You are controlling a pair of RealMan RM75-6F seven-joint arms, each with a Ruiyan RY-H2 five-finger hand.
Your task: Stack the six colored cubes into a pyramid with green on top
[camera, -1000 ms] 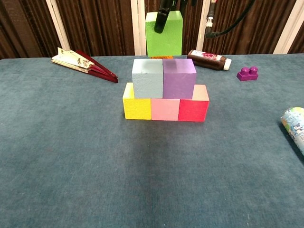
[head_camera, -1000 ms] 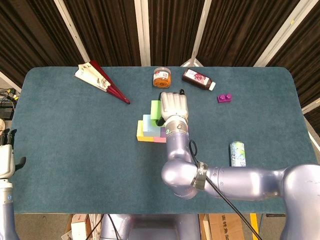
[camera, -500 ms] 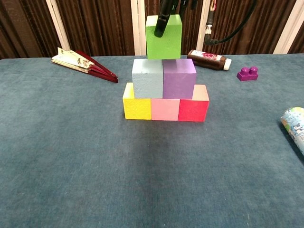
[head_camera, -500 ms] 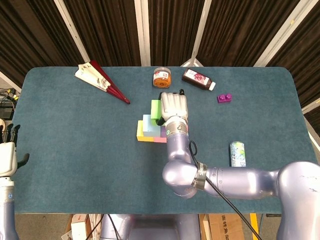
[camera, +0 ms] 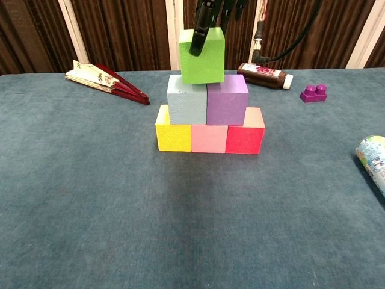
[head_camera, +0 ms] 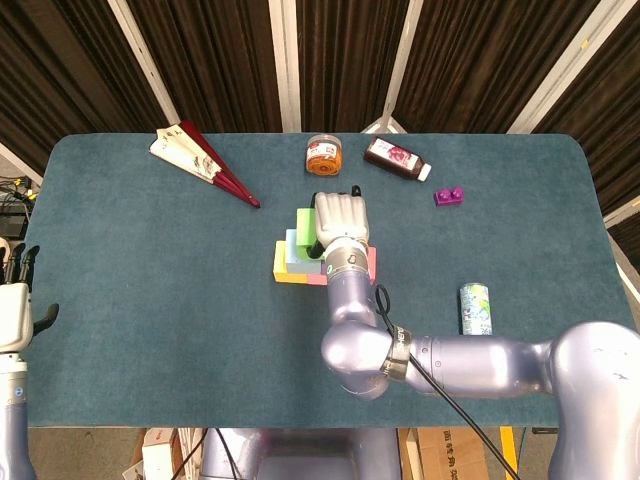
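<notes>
Setting green cube [camera: 201,56], grasped in your right hand [head_camera: 340,220] fingers, atop the grey [camera: 187,102] and purple cubes [camera: 227,99]; next, centre and release.

Right robot hand [head_camera: 340,222] hides purple cube [camera: 227,99] — overhead

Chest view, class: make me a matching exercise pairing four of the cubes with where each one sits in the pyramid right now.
Things:
1. green cube
2. yellow cube
3. purple cube
4. red cube

Places:
A. bottom row, right end
B. middle row, right side
C. at the top, held by the right robot hand
D. bottom row, left end

Pairs: 1-C, 2-D, 3-B, 4-A
</notes>
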